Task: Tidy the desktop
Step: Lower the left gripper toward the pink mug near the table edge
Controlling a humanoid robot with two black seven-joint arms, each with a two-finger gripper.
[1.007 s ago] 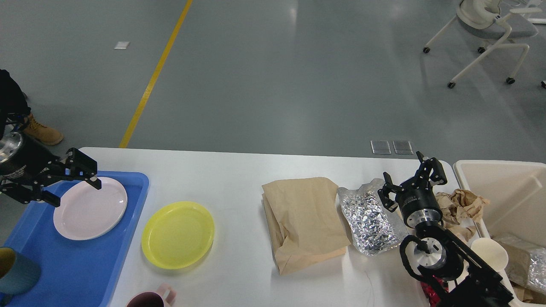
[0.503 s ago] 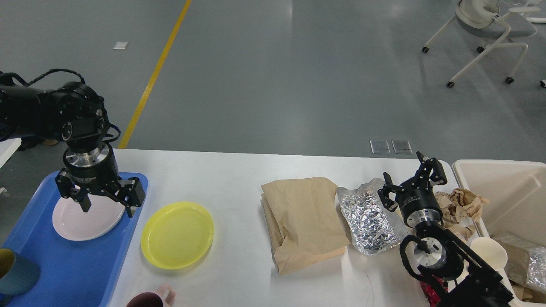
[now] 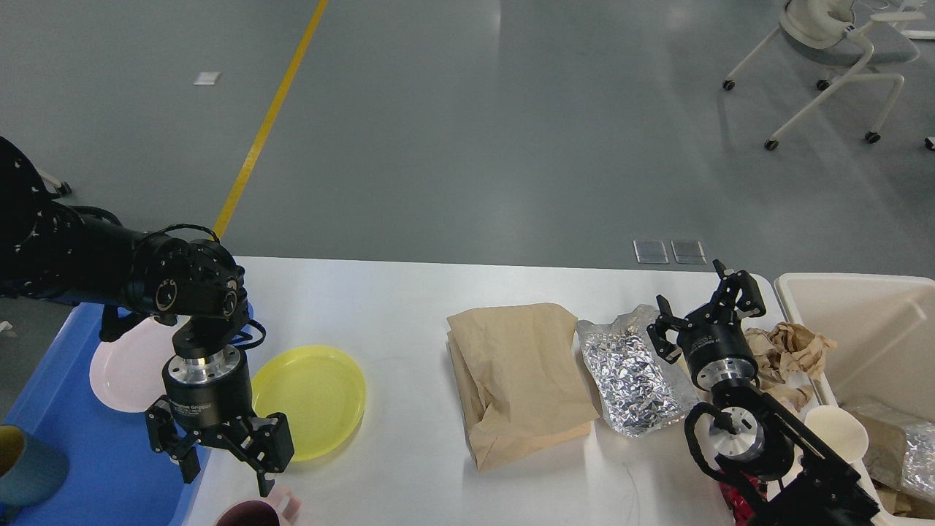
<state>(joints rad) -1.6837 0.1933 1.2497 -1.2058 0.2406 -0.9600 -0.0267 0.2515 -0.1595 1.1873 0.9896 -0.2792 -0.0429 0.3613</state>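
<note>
Desktop point(image 3: 409, 307) fills the lower view before us. At its left our left gripper point(image 3: 223, 456) hangs, jaws spread, empty, beside the yellow plate point(image 3: 321, 398). At its right our right gripper point(image 3: 705, 314) stands jaws spread, empty, by the foil pouch point(image 3: 632, 372)

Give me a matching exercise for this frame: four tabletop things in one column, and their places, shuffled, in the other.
Things:
1. pink plate
2. yellow plate
3. brown paper bag
4. foil pouch

Places:
A. on the desktop, between the brown paper bag and the right pincer
B. on the blue tray
C. mid-desktop, left of the foil pouch
D. on the desktop, just right of the left pincer

Pairs: 1-B, 2-D, 3-C, 4-A
</note>
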